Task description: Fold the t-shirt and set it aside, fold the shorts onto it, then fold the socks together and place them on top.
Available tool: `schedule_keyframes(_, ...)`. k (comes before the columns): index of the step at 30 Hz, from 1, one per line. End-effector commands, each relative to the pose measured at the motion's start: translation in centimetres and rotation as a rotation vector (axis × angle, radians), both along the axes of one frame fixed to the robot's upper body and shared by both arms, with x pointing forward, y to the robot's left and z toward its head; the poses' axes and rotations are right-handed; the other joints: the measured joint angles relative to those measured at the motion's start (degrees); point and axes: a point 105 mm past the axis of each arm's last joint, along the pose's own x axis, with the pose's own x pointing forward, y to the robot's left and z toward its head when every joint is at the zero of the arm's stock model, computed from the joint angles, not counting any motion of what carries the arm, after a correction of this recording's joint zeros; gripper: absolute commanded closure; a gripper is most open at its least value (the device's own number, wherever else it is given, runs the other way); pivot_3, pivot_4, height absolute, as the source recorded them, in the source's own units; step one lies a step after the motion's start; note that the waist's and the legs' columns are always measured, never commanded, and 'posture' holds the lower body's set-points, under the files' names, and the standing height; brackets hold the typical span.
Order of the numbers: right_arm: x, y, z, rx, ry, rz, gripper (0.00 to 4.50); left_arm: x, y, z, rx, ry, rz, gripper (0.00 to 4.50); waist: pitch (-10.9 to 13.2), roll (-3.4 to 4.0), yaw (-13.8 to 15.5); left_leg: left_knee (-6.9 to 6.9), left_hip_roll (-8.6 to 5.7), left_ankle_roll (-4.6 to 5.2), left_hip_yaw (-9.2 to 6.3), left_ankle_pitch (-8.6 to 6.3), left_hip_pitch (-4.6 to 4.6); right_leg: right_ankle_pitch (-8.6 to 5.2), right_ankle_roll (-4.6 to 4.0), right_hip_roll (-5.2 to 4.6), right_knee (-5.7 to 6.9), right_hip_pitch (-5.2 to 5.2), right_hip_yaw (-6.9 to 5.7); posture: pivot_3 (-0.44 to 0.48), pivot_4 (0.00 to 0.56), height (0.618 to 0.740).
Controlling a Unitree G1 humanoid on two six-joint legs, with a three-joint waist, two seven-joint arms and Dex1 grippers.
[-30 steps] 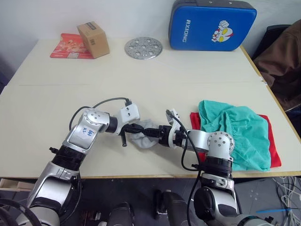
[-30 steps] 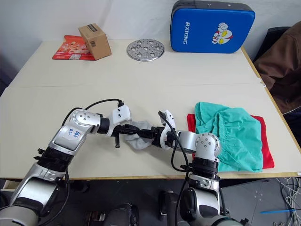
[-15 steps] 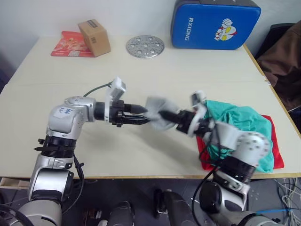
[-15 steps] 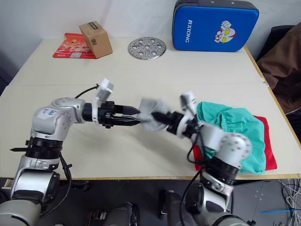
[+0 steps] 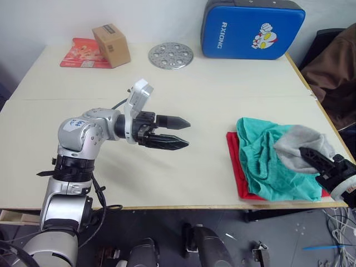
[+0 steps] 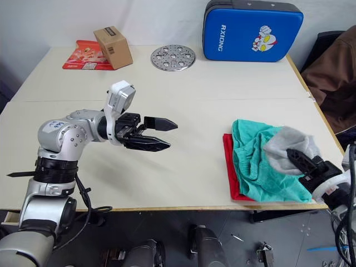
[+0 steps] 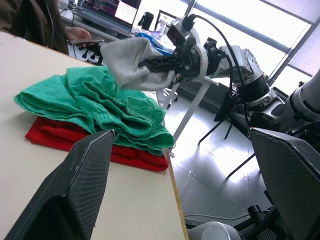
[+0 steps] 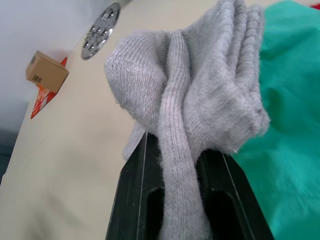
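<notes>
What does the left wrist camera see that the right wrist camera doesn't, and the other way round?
The left wrist view alone shows a person's hand behind the table, and the floor. The right wrist view alone shows the cardboard box and the perforated metal disc. Both show the grey socks pinched in the right gripper over the teal shorts.

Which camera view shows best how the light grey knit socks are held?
The right wrist view: the light grey knit socks sit pinched between the right claw fingers. The eye views show them as a bundle above the teal fabric shorts. The left wrist view shows them from far off.
</notes>
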Motion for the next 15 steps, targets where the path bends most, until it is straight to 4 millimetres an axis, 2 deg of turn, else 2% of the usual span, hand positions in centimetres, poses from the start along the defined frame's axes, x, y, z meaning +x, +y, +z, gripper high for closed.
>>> schedule_keyframes(1, 1.5, -1.0, -1.9, 0.004, 0.021, -0.066, 4.32, -0.3, -0.7, 1.2, -0.022, -0.066, -0.035, 0.00, 0.0, -0.01, 0.2, 0.01, 0.02, 0.02, 0.00, -0.01, -0.01, 0.01, 0.01, 0.02, -0.02, 0.00, 0.00, 0.000, 0.150, 0.740)
schedule_keyframes(2, 1.7, -1.4, -2.5, -0.010, 0.040, -0.085, 4.32, -0.3, -0.7, 1.2, -0.021, -0.070, -0.033, 0.00, 0.0, 0.00, 0.4, 0.00, 0.03, 0.02, 0.00, -0.02, -0.04, 0.00, 0.01, 0.05, -0.02, -0.02, 0.01, 0.000, 0.150, 0.740)
schedule_keyframes(4, 1.8, -2.7, -4.3, -0.041, 0.107, -0.149, 3.61, -0.3, -0.8, 1.2, -0.016, -0.081, -0.031, 0.00, 0.0, 0.01, 0.5, -0.04, 0.03, -0.27, 0.00, 0.14, -0.06, 0.00, 0.00, 0.07, 0.03, -0.08, 0.06, 0.000, 0.150, 0.740)
schedule_keyframes(6, 1.7, -3.2, -4.9, -0.067, 0.119, -0.164, 3.05, -0.3, -0.6, 1.4, -0.022, -0.076, -0.024, 0.00, 0.0, 0.03, 0.8, -0.06, 0.02, -0.35, -0.01, 0.14, -0.07, -0.01, -0.02, 0.06, 0.17, -0.13, 0.12, 0.000, 0.150, 0.740)
schedule_keyframes(11, -0.2, -3.4, -3.7, -0.224, 0.083, -0.096, 1.32, -0.2, 0.5, 1.5, -0.026, -0.053, 0.001, 0.00, 0.0, 0.08, 1.8, -0.01, 0.01, -0.27, 0.03, 0.00, -0.10, -0.03, -0.06, 0.06, 0.17, -0.17, 0.25, 0.000, 0.150, 0.740)
schedule_keyframes(13, -1.7, -3.8, -2.8, -0.380, 0.081, -0.030, 0.58, 0.0, 1.4, 1.5, -0.022, -0.044, 0.027, 0.00, 0.0, 0.16, 1.9, 0.07, -0.02, -0.19, 0.06, -0.05, -0.10, -0.03, -0.06, 0.05, 0.18, -0.16, 0.28, 0.000, 0.150, 0.740)
schedule_keyframes(15, -3.5, -4.8, -1.8, -0.514, 0.095, 0.027, 0.02, 0.1, 2.4, 1.4, -0.010, -0.036, 0.059, 0.00, 0.0, 0.23, 2.0, 0.11, -0.05, -0.13, 0.08, -0.09, -0.09, -0.04, -0.05, 0.04, 0.19, -0.14, 0.32, 0.000, 0.150, 0.740)
